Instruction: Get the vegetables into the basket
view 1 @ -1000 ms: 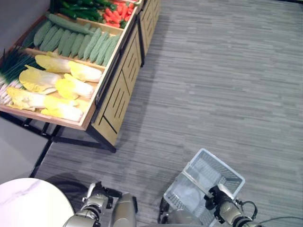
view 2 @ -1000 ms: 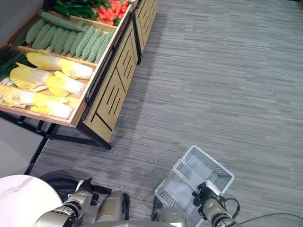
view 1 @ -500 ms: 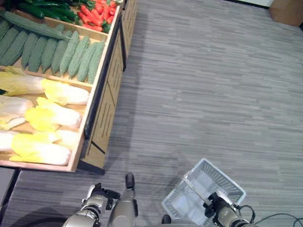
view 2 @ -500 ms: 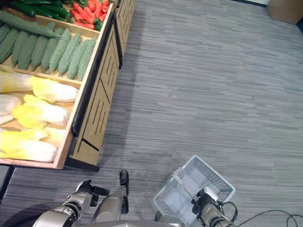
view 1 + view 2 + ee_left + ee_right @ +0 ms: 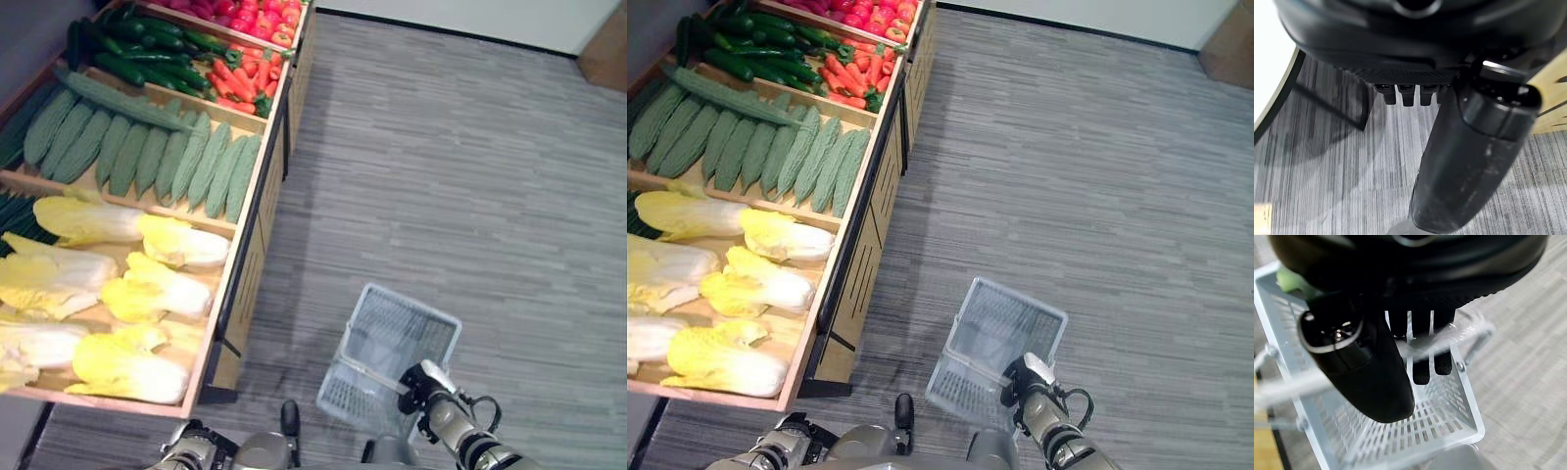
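A white open-mesh basket (image 5: 402,333) hangs low over the grey floor, just right of the vegetable stand. My right hand (image 5: 424,388) is shut on its wire handle (image 5: 1469,331), the fingers (image 5: 1421,360) curled over the bar. The basket's inside (image 5: 1415,431) looks bare, apart from a pale green bit (image 5: 1288,280) at one corner. On the stand lie yellow napa cabbages (image 5: 157,292), bumpy green bitter gourds (image 5: 186,162), dark cucumbers (image 5: 147,54) and red carrots (image 5: 240,83). My left hand (image 5: 1400,44) hangs low with its fingers spread, holding nothing.
The wooden stand (image 5: 257,245) slopes along the left side, its slatted front facing the basket. Green onions (image 5: 15,211) lie at its left edge and red produce (image 5: 257,10) at the far end. Open grey floor (image 5: 470,176) stretches to the right, with a brown box (image 5: 607,59) far off.
The whole view has shifted along the stand, which is now closer. The basket stays in my right hand and now hangs nearer the stand's front. The left hand sits lower.
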You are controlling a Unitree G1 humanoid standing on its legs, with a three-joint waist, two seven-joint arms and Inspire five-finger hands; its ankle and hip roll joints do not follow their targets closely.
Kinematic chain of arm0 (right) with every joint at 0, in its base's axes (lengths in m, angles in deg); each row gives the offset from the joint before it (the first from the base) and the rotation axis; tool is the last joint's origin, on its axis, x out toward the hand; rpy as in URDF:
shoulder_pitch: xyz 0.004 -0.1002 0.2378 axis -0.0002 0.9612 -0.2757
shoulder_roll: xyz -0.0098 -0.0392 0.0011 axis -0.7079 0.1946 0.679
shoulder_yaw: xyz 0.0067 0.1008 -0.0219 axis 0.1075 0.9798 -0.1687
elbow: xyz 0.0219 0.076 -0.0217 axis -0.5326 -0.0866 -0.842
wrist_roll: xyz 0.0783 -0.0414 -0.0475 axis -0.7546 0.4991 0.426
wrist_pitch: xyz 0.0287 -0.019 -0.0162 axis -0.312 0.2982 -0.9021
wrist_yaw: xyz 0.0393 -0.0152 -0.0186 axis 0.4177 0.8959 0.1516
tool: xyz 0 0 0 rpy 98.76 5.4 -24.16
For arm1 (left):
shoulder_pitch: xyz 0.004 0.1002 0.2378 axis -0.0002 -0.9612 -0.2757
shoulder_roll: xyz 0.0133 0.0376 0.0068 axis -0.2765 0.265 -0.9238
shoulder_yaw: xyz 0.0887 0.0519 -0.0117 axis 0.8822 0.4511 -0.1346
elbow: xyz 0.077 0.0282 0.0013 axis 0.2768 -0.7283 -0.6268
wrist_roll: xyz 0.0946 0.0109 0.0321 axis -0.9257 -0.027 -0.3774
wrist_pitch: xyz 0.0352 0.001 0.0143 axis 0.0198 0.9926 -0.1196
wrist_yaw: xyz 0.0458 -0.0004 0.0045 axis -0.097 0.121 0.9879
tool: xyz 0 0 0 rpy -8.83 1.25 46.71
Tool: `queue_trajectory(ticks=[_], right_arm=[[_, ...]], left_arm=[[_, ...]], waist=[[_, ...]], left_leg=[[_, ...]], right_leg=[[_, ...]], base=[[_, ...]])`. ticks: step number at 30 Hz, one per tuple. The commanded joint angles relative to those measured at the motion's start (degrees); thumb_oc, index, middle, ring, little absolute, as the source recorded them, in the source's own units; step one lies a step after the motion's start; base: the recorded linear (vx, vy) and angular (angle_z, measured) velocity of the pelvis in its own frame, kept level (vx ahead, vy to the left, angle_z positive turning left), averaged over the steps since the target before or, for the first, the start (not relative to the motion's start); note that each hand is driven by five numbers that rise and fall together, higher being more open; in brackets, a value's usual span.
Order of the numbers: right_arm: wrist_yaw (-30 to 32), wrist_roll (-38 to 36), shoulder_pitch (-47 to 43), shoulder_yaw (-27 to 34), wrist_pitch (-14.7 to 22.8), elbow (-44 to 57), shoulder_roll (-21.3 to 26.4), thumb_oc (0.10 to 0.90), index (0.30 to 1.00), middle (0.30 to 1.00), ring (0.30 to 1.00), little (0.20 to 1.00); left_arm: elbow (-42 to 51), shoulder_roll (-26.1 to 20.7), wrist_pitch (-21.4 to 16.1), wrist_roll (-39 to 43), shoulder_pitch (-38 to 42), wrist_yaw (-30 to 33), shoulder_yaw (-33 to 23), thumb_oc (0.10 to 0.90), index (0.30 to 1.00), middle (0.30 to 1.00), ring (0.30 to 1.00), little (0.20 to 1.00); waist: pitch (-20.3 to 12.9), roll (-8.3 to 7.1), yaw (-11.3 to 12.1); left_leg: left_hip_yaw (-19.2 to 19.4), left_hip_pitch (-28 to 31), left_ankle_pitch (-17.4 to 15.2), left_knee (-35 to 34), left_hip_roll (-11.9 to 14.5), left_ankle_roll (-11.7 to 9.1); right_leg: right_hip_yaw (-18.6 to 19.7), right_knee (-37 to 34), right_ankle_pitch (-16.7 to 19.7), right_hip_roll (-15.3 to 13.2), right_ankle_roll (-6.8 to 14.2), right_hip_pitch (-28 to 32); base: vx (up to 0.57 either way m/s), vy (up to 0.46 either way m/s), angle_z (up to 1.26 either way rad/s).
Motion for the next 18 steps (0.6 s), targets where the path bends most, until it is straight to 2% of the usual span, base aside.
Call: queue_trajectory(ticks=[1, 4, 5, 6, 8, 10, 11, 13, 15, 18], right_arm=[[-0.4, -0.79, 0.32, 0.41, -1.51, -1.07, 3.71, 0.4, 0.3, 0.3, 0.3, 0.3], [-0.6, -0.34, 0.27, 0.27, -1.52, -0.46, 3.44, 0.4, 0.3, 0.3, 0.3, 0.3], [-0.6, -0.34, 0.27, 0.26, -1.53, -0.46, 3.44, 0.4, 0.3, 0.3, 0.3, 0.3], [-0.57, -0.02, 0.44, 0.33, -1.55, -0.19, 3.21, 0.4, 0.3, 0.3, 0.3, 0.3], [-0.71, 0.25, 0.74, 0.36, -1.52, 0.0, 3.26, 0.4, 0.3, 0.3, 0.3, 0.3], [-0.66, 0.22, 1.62, 0.36, -1.32, -0.1, 3.44, 0.4, 0.3, 0.3, 0.3, 0.3], [-0.45, 0.29, 1.93, 0.25, -1.31, 0.02, 4.0, 0.4, 0.3, 0.3, 0.3, 0.3], [-0.31, 0.14, 2.33, 0.28, -1.16, -0.62, 4.2, 0.4, 0.3, 0.3, 0.3, 0.3], [-0.33, 0.31, 2.53, 0.35, -1.18, -0.48, 4.47, 0.4, 0.3, 0.3, 0.3, 0.3], [0.21, -0.25, 2.45, -0.21, -1.0, -0.89, 5.39, 0.4, 0.3, 0.3, 0.3, 0.3]], left_arm=[[-0.2, -0.68, -0.22, -3.07, 1.15, 0.71, -1.79, 0.9, 1.0, 1.0, 1.0, 1.0], [-0.81, -0.8, -0.49, -3.36, 0.92, 0.66, -2.96, 0.9, 1.0, 1.0, 1.0, 1.0], [-0.82, -0.8, -0.51, -3.37, 0.91, 0.65, -2.98, 0.9, 1.0, 1.0, 1.0, 1.0], [-1.31, -0.91, -0.46, -3.64, 0.58, 0.4, -3.69, 0.9, 1.0, 1.0, 1.0, 1.0], [-1.61, -0.84, -0.12, -4.18, 0.15, 0.11, -4.0, 0.9, 1.0, 1.0, 1.0, 1.0], [-1.85, -0.6, 0.21, -4.96, -0.24, -0.14, -3.82, 0.9, 1.0, 1.0, 1.0, 1.0], [-1.72, -0.47, 0.19, -5.02, -0.26, 0.02, -3.7, 0.9, 1.0, 1.0, 1.0, 1.0], [-1.72, -0.22, 0.22, -4.73, -0.03, -0.02, -3.21, 0.9, 1.0, 1.0, 1.0, 1.0], [-1.64, -0.07, 0.26, -4.07, 0.13, 0.21, -3.21, 0.9, 1.0, 1.0, 1.0, 1.0], [-1.2, 0.25, 0.26, -2.92, 0.88, 0.61, -2.73, 0.9, 1.0, 1.0, 1.0, 1.0]], waist=[[3.85, -1.73, -0.88], [3.94, -1.89, -1.61], [3.96, -1.79, -1.67], [3.73, -2.25, -1.87], [3.46, -2.73, -2.16], [2.9, -2.68, -2.73], [2.88, -1.93, -3.42], [2.45, -1.58, -3.94], [2.28, -1.15, -4.22], [1.87, -0.14, -4.74]], left_leg=[[-2.16, -0.68, -4.11, 4.73, 1.91, -6.89], [-2.63, 2.33, -5.1, 3.29, 2.26, -7.76], [-2.7, 2.42, -5.12, 3.22, 2.38, -7.8], [-2.49, 4.34, -5.79, 2.2, 2.29, -8.2], [-2.44, 5.89, -6.72, 1.69, 2.0, -8.27], [-3.23, 7.71, -8.08, 1.58, 2.35, -8.46], [-3.63, 8.61, -8.92, 1.82, 3.16, -8.62], [-4.81, 8.96, -8.99, 2.36, 4.44, -9.41], [-5.6, 8.94, -9.36, 3.08, 5.2, -9.7], [-6.95, 7.15, -8.92, 7.18, 7.53, -11.13]], right_leg=[[1.01, -12.01, 18.0, -0.33, 1.5, -0.94], [-2.73, -17.26, 21.16, -0.14, 3.01, -2.86], [-2.86, -17.4, 21.19, -0.04, 2.99, -2.68], [-6.26, -18.73, 22.46, 0.41, 3.32, -3.65], [-8.19, -18.05, 23.16, 0.95, 2.98, -3.52], [-7.89, -16.98, 22.24, 1.75, 2.0, -3.06], [-5.27, -16.21, 21.56, 3.22, 1.23, -2.98], [-4.11, -15.36, 20.68, 4.24, 0.31, -2.63], [-3.92, -14.69, 20.14, 4.91, -0.27, -2.54], [-5.27, -12.8, 16.83, 6.5, -2.45, -2.29]], base=[[0.25, -0.093, 0.5], [0.22, -0.08, 0.3], [0.24, -0.103, 0.16], [0.23, -0.101, 0.17], [0.27, -0.123, 0.12], [0.26, -0.137, 0.03], [0.26, -0.158, 0.35], [0.23, -0.195, 0.64], [0.15, -0.147, 0.31], [0.16, -0.221, 0.2]])
